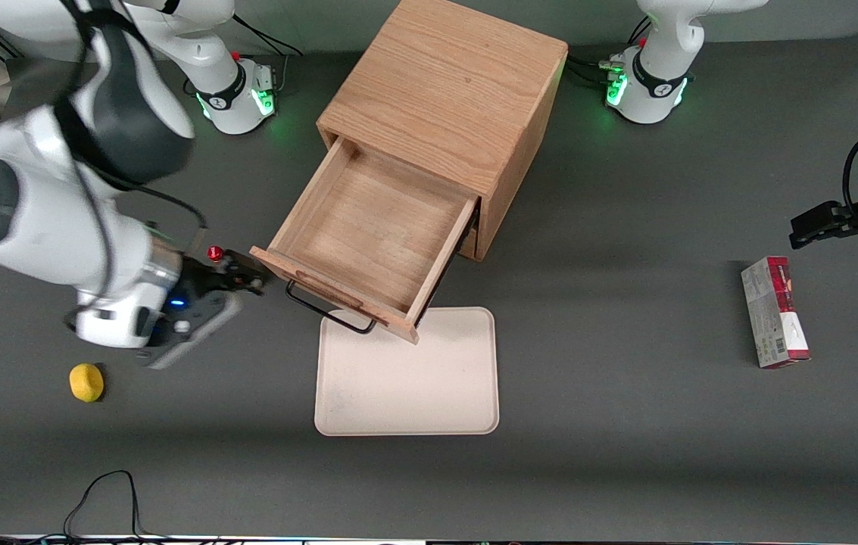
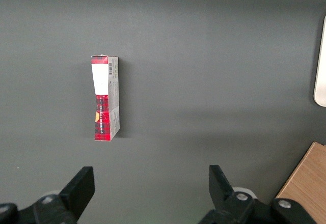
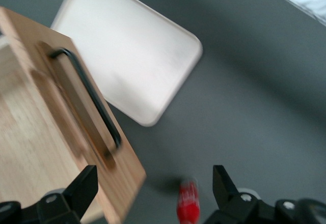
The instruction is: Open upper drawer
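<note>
Front overhead, wrist views well above tabletop

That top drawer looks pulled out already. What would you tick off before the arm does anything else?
1. Upper drawer pulled well out of the cabinet: ok.
2. Gripper off the handle, beside the drawer front: ok.
3. Fingers open, holding nothing: ok.
4. Drawer inside empty: ok.
5. Drawer front overhangs the tray; touching it: cannot tell.
6. Yellow object near the arm, clear of a retreat: cannot tell.

The right arm reaches high over the table, its wrist angled downward. The gripper (image 1: 247, 281) hangs free, fingers (image 3: 81, 191) spread apart with nothing between them.
</note>
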